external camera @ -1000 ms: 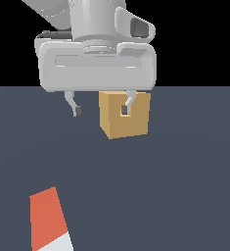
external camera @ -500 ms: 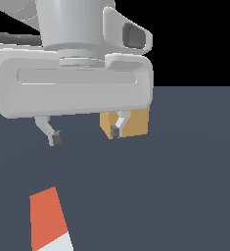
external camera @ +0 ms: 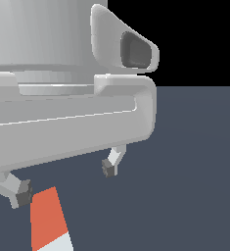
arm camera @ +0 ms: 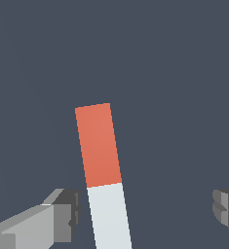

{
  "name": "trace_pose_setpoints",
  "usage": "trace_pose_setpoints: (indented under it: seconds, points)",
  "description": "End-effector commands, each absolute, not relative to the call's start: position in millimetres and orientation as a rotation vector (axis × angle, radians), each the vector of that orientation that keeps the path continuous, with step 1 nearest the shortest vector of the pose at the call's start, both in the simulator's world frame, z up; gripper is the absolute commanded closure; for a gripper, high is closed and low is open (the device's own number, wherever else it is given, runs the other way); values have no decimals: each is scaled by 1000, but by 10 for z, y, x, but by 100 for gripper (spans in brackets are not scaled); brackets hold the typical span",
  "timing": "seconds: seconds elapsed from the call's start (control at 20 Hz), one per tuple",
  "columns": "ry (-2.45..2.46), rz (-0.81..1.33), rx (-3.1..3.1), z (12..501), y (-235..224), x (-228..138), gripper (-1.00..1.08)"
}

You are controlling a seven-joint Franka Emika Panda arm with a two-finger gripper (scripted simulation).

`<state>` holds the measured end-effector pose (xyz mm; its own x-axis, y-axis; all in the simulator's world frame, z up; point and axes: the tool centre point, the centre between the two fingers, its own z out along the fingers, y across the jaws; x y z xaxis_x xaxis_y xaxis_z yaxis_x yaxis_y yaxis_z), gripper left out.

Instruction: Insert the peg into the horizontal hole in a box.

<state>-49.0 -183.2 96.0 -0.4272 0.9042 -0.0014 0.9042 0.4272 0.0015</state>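
Note:
The peg [external camera: 48,218] lies flat on the dark table at the bottom of the exterior view's left, orange-red with a white end toward the camera. It also shows in the wrist view [arm camera: 100,155], with its white part between the two fingers and nearer one of them. My gripper [external camera: 65,182] is open and empty, hovering above the peg's orange-red end. One fingertip [external camera: 22,194] is close beside the peg, the other fingertip [external camera: 109,168] is well apart. The box and its hole are hidden behind the gripper body.
The large grey gripper body [external camera: 62,108] fills the upper left of the exterior view. The dark table surface [external camera: 195,171] stretches to the exterior view's right, with black background above it.
The gripper has moved toward the camera and down, from in front of the box to above the peg. It now hides the box. The fingers stay open. The peg has not moved.

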Motion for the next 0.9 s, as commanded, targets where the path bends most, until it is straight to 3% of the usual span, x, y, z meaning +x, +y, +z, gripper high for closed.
trace_pose_setpoints:
  seconds: [0.0,0.85]
  points:
    - [2683,1,1631,893,-1994,-490,-92]
    - [2777,0,1470,673,-2530,-414,-92]
